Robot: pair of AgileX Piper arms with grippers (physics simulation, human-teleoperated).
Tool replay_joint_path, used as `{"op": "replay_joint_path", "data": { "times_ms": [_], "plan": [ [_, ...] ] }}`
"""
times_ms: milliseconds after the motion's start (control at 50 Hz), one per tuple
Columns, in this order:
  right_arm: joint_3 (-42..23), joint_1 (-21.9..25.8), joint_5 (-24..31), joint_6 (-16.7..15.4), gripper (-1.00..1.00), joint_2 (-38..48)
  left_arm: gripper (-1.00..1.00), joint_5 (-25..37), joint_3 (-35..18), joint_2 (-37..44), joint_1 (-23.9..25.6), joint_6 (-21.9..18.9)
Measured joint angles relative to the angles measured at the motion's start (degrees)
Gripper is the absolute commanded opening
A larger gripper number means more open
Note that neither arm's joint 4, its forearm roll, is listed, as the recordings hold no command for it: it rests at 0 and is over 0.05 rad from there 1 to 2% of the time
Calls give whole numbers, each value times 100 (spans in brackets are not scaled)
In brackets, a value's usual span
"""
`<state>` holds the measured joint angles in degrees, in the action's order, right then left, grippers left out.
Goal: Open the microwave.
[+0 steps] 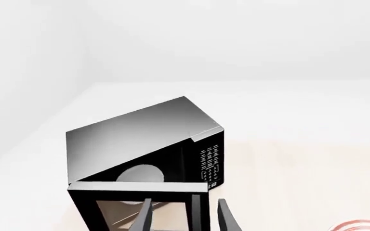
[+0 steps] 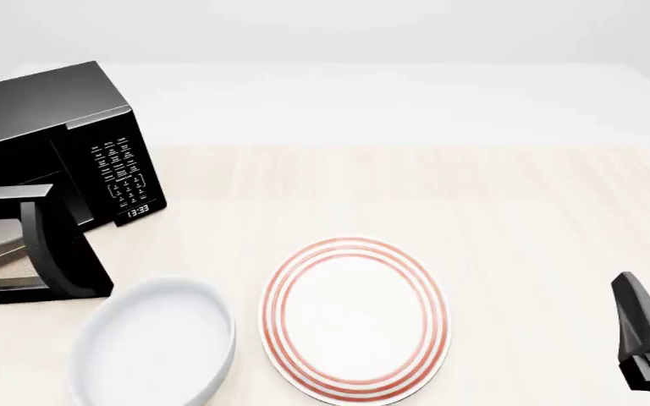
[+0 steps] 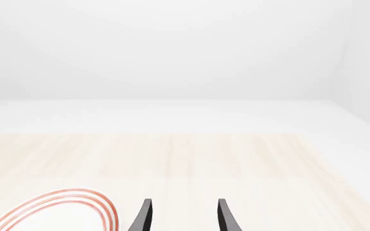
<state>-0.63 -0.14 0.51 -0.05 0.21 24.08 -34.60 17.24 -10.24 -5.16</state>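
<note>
Front view: microwave (image 2: 60, 118) sits at the far left edge of the table (image 2: 506, 203), glossy black, keypad (image 2: 122, 173) facing us and the clock reading 13:33.
Door: door (image 2: 31, 245) is swung wide open, standing out from the body towards the near side, dark frame with glass in it.
Inside: left wrist view catches the white turntable (image 1: 140, 173) within the open cavity.
Left claw: left claw (image 1: 183, 219) has its two dark fingers spread apart, and the door's free edge (image 1: 196, 209) runs between them; whether either finger touches it, I cannot tell. This claw is not visible in the front view.
Right claw: right claw (image 3: 183, 216) is parted too, fingers apart and holding nothing, only bare table ahead; in the front view it sits at the lower right corner.
Plate: red-ringed plate (image 2: 354, 317) lies flat near the middle front.
Bowl: white bowl (image 2: 156, 342) rests just beside the plate on its left, right in front of the open door.
</note>
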Motion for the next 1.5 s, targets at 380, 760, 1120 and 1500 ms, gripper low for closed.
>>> {"op": "replay_joint_path", "data": {
  "times_ms": [380, 760, 1120, 1500],
  "plan": [
    [0, 0, 0, 0, 100, 0, 100, 57, -920, 1134, 67, -252],
    [0, 0, 0, 0, 100, 0, 100, 523, -1845, 2248, 143, -420],
    [0, 0, 0, 0, 100, 0, 100, 872, -2310, 3150, 43, -1007],
    [0, 0, 0, 0, 100, 0, 100, 991, -2552, 3845, 23, -1083]
  ]
}}
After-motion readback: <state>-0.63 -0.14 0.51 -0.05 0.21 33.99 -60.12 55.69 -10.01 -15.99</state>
